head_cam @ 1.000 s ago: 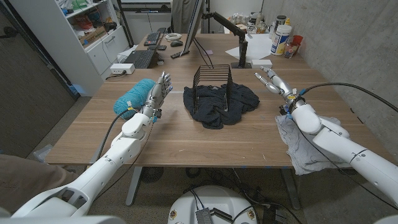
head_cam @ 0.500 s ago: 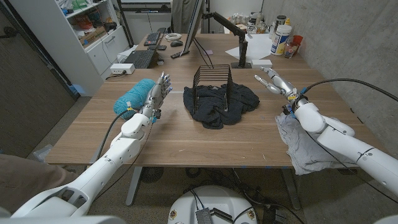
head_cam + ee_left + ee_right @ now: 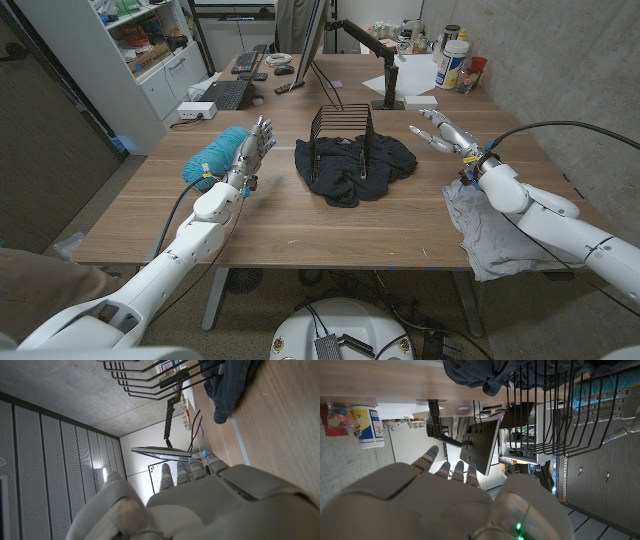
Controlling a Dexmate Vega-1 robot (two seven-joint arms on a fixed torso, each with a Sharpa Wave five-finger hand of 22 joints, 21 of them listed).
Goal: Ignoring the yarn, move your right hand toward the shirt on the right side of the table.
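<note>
Two hands waiting empty; we are targeting the right-side shirt.

We are holding the right hand (image 3: 440,132) with fingers spread, gripping nothing, near the table's (image 3: 300,225) 2 o'clock. The pale shirt (image 3: 485,232) is lying at 4 o'clock, draped over the edge beneath our right forearm. The left hand (image 3: 253,150) is standing spread, empty, beside the teal yarn (image 3: 214,155) at 10 o'clock. Risk: we are sitting close to the dark garment (image 3: 355,162) under the wire rack (image 3: 342,128) at centre; drifting toward 9 o'clock would reach the wrong cloth or snag the rack.

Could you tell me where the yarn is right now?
In the head view, the yarn lies on the table's left side, just beside the left hand.
</note>
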